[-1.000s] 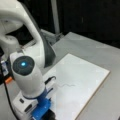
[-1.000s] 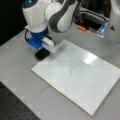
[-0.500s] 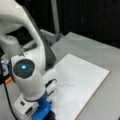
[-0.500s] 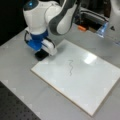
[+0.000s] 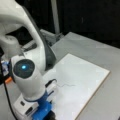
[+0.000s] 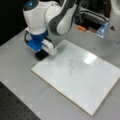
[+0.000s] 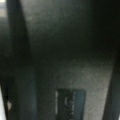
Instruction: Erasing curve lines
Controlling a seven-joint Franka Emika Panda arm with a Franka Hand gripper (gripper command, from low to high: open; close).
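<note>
Front views both show the curve lines [image 6: 70, 67] intact mid-board on the white board [image 6: 95, 85]. The end effector [image 6: 41, 54], grip unclear, has edged toward the board's corner; erasing has not begun.

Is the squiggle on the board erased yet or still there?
Still there: the squiggle shows whole on the board in both front views. The hand sits at the board's corner, apart from it.

Grey counter [image 6: 20, 75], flat white board [image 6: 82, 85] lying right on it, board's corner just beside the hand [image 6: 41, 54]. Small orange bit [image 6: 81, 28] further back.
</note>
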